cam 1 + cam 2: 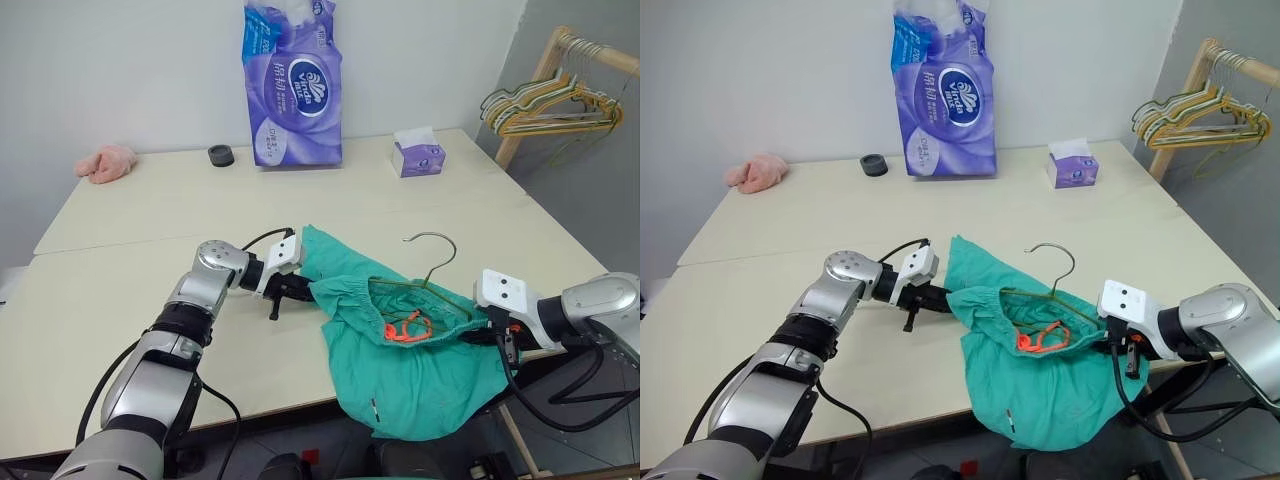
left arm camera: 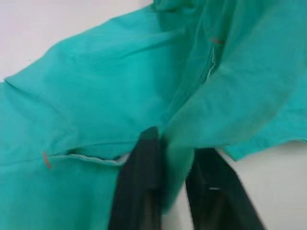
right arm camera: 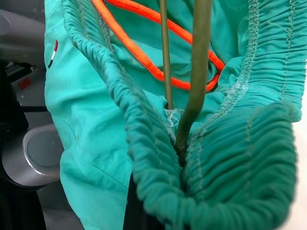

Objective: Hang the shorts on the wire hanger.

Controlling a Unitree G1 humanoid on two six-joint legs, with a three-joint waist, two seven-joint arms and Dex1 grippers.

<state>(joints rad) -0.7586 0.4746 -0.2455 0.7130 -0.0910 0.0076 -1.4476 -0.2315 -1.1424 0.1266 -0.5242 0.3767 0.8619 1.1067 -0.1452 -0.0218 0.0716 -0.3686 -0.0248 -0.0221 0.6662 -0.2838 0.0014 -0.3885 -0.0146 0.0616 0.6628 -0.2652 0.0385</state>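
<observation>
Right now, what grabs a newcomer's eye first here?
The teal shorts at the table's near edge, partly hanging over it, with the wire hanger threaded into the waistband and its hook sticking out. The left gripper and right gripper pinch the shorts from either side. Behind, a tall purple tissue pack stands by the wall.

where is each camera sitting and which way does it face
Left eye view: on the head, looking forward and down over the pale table; both arms show, the left gripper and right gripper shut on the teal-green fabric shorts.
Right eye view: the same scene; the thin metal wire hanger has its hook above the waistband.
Left wrist view: along two black fingers pinching teal fabric.
Right wrist view: close on the gathered waistband, hanger wire and orange drawstring.
Shared: every view shows the shorts.
</observation>
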